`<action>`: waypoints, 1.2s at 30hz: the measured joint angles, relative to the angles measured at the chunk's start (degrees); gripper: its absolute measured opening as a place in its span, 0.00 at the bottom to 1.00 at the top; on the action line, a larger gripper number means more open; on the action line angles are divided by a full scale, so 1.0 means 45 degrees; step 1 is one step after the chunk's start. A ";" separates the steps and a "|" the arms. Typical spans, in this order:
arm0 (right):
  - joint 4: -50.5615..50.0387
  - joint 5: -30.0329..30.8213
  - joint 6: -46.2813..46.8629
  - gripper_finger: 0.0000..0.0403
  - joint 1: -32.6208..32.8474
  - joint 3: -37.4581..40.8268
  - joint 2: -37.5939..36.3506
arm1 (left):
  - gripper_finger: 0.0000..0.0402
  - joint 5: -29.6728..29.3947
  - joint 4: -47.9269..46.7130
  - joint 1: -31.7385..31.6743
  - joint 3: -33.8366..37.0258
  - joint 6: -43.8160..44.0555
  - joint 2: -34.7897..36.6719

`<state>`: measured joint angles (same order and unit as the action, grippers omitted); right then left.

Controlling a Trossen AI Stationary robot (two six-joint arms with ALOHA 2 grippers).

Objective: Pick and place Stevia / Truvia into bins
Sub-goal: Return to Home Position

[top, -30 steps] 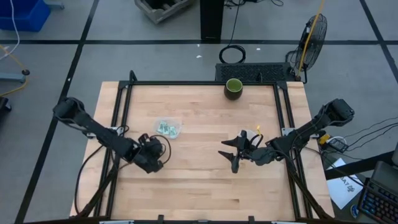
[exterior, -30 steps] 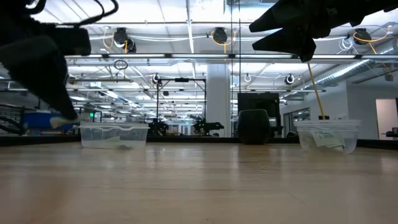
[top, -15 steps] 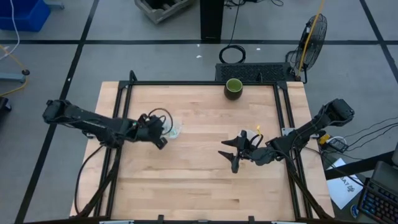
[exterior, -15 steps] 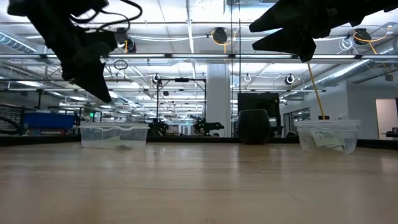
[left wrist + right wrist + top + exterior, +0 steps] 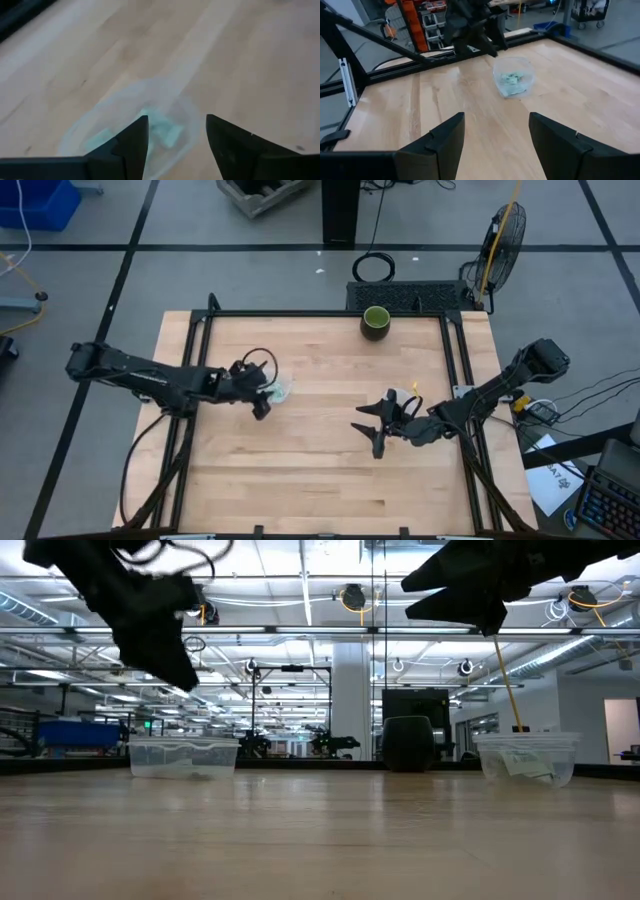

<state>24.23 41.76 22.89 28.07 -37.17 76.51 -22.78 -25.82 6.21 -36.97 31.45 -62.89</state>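
Note:
The squarish clear bin [image 5: 281, 388] stands on the table's left half with pale green Stevia sachets [image 5: 165, 134] in it. My left gripper [image 5: 263, 402] hangs open just above its near-left rim, and the fingers [image 5: 131, 145] frame the sachets without touching them. In the low view the round clear bin [image 5: 527, 758] on the right holds sachets [image 5: 518, 764], and a yellow cable hangs behind it. My right gripper [image 5: 368, 430] waits open above the table's middle right, high over the wood [image 5: 406, 598]. The right wrist view shows the squarish bin [image 5: 513, 82] farther off.
A dark green cup [image 5: 376, 320] stands at the middle of the far edge. A black frame [image 5: 320, 313] runs around the tabletop. Bare wood [image 5: 300, 470] lies between the two arms and along the near edge.
My left gripper has risen from low over the table near its left front. It has gone toward the far edge and a little right, and now hangs above the squarish bin. My right arm has kept still.

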 joint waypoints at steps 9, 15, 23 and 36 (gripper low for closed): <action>0.0390 -0.0313 -0.1595 0.53 0.0509 -0.0005 -0.0543 | 0.44 -0.0071 0.2650 0.2991 0.0341 -0.2857 0.2988; 0.0230 -0.1326 -0.2538 0.53 0.0735 0.0870 -0.1890 | 0.38 -0.0268 0.4342 0.5335 0.1892 -0.3929 0.5210; 0.2094 -0.3694 -0.2894 0.53 0.0335 0.4004 -0.5209 | 0.37 0.0155 0.6139 0.7540 0.4386 -0.4513 0.7639; 0.2001 -0.8699 -0.3935 0.53 -0.2916 0.5843 -0.9550 | 0.37 0.0684 0.4904 0.7153 0.5108 -0.7345 1.1811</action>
<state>33.23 2.61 5.19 14.95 -10.88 33.54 -19.70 -3.75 38.40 -13.99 -1.61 -9.74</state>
